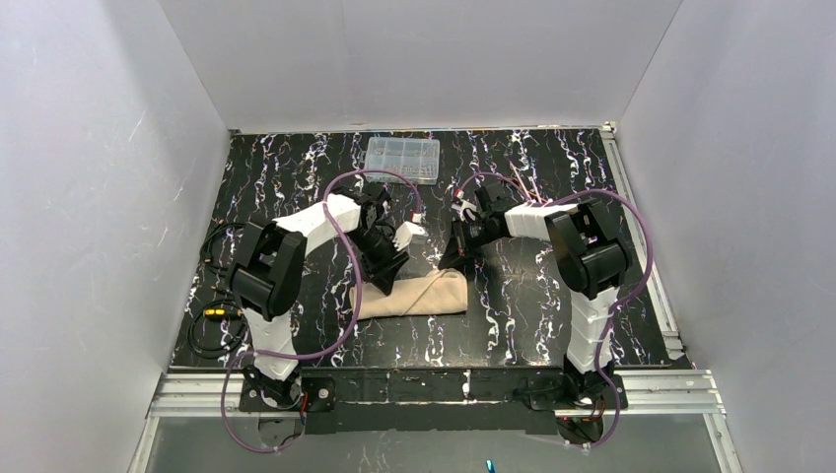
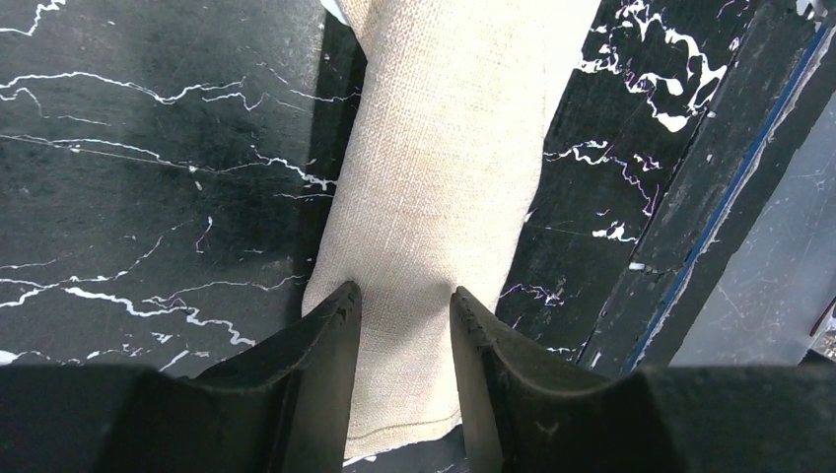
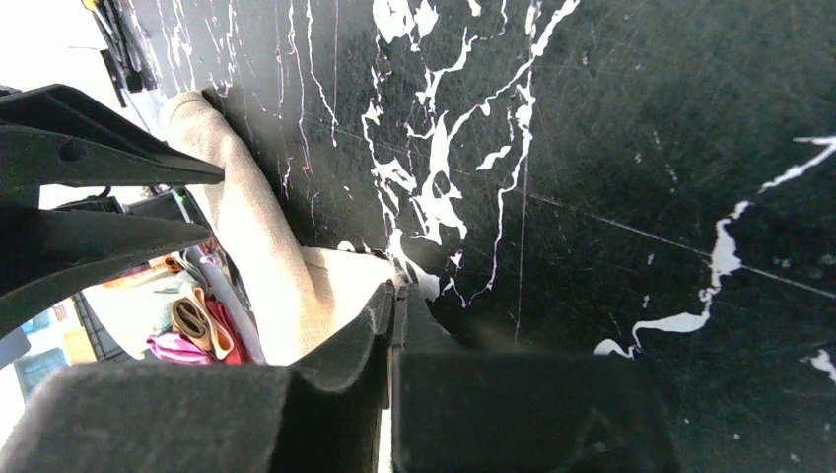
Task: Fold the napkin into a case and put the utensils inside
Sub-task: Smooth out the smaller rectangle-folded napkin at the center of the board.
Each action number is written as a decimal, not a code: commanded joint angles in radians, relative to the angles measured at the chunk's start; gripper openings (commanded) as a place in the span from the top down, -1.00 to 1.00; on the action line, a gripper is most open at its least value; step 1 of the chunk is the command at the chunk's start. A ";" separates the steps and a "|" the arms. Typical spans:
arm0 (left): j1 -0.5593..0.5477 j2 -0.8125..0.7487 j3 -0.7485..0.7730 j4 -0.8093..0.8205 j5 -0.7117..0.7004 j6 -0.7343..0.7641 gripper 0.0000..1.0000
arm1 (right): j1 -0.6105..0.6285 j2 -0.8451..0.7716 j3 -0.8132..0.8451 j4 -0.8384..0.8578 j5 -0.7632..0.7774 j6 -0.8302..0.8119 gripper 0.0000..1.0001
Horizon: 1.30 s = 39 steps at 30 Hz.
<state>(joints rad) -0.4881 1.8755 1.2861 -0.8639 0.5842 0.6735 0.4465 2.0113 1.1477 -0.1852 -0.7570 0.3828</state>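
The napkin (image 1: pixel 414 294) lies folded in a long strip on the tabletop (image 1: pixel 513 325). The left fingers (image 2: pixel 330 345) stand open over one end. The right fingers (image 3: pixel 360 330) are closed at the other end. It is probably best to pinch both ends firmly and fold slowly, keeping the edges lined up.

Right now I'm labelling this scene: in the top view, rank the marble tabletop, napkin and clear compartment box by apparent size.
1. marble tabletop
2. napkin
3. clear compartment box, looking only slightly smaller; it sits farther from the camera, so this order is unsure.
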 commanded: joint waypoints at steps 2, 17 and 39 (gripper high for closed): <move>-0.009 -0.001 -0.001 -0.010 0.026 0.036 0.46 | 0.005 0.009 -0.018 -0.019 0.035 -0.004 0.97; -0.016 -0.051 -0.128 0.097 -0.068 0.044 1.00 | -0.008 -0.078 0.154 -0.129 0.164 -0.019 0.45; -0.007 -0.084 -0.222 0.208 -0.195 0.032 1.00 | 0.050 -0.027 0.033 -0.171 0.154 -0.047 0.97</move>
<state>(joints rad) -0.5022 1.7786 1.0889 -0.6640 0.5152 0.6960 0.5240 2.0224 1.2106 -0.2920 -0.6647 0.3813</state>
